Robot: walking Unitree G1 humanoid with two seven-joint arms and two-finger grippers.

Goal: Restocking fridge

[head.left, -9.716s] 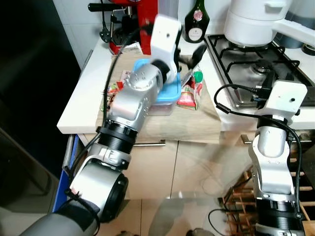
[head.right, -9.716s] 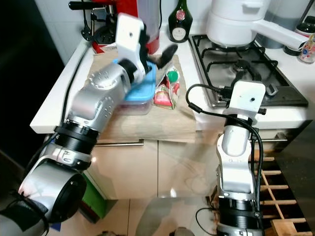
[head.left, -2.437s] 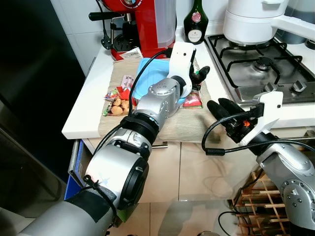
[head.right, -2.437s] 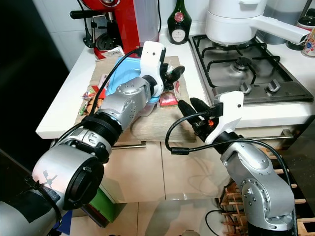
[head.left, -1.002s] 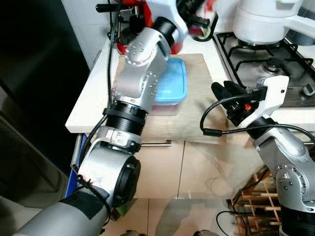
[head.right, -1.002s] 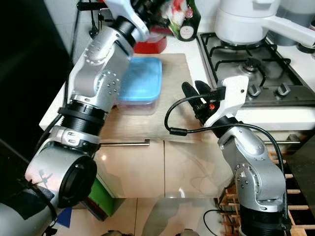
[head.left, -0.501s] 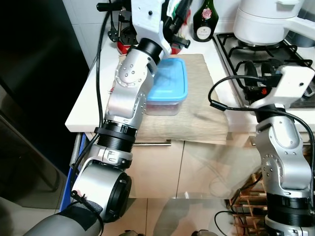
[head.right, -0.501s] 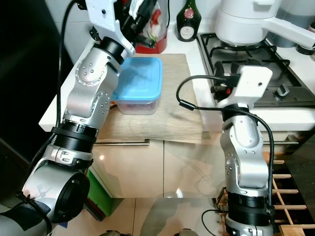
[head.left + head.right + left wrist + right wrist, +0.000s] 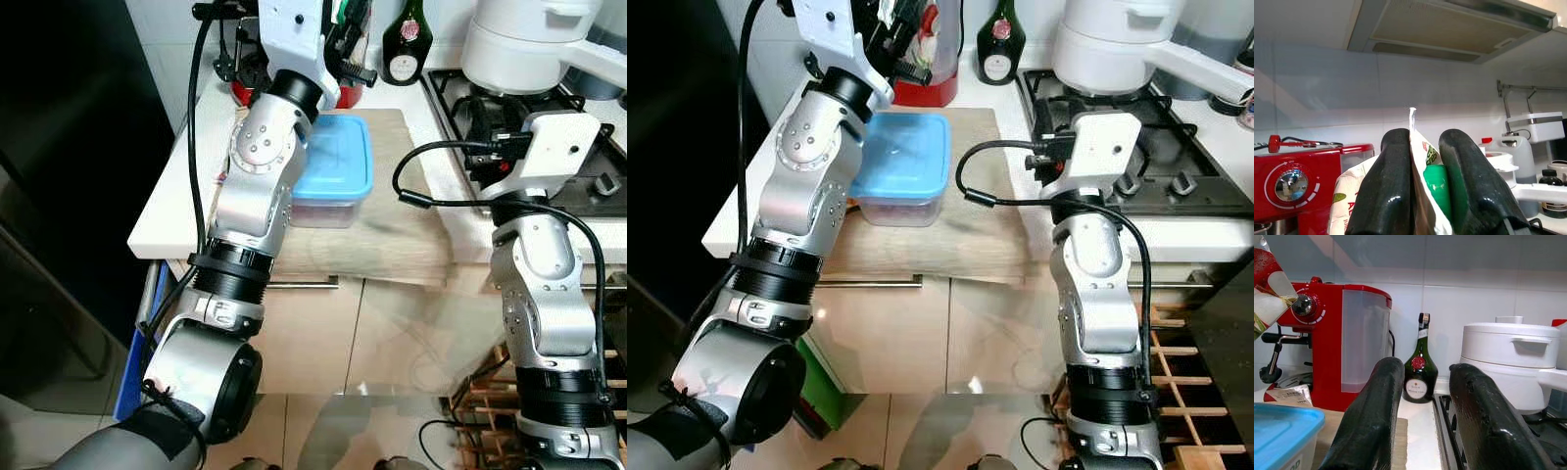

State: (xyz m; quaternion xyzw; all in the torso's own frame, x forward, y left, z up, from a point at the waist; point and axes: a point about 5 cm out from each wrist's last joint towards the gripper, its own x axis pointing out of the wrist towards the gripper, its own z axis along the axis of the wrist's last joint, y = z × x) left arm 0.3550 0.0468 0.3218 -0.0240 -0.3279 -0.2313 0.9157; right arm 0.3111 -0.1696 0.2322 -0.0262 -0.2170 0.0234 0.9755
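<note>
Your left pincer [image 9: 1418, 196] pinches a glossy printed pouch [image 9: 1422, 161] between smooth black fingers [image 9: 1388, 196]. You have a matt wooden board [image 9: 392, 220] on the white counter [image 9: 167, 211], a translucent plastic box with a smooth blue lid [image 9: 338, 162], a shiny red plastic coffee machine [image 9: 1347, 347], and a dark glass bottle [image 9: 1420, 372].

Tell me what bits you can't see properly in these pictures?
- Pouch: left wrist view, the left gripper fingers cover most of its print.
- Blue-lidded box: eye views, contents too dim, left arm hides one end.
- Green bottle: label too small.
- White pot: top cut off.
</note>
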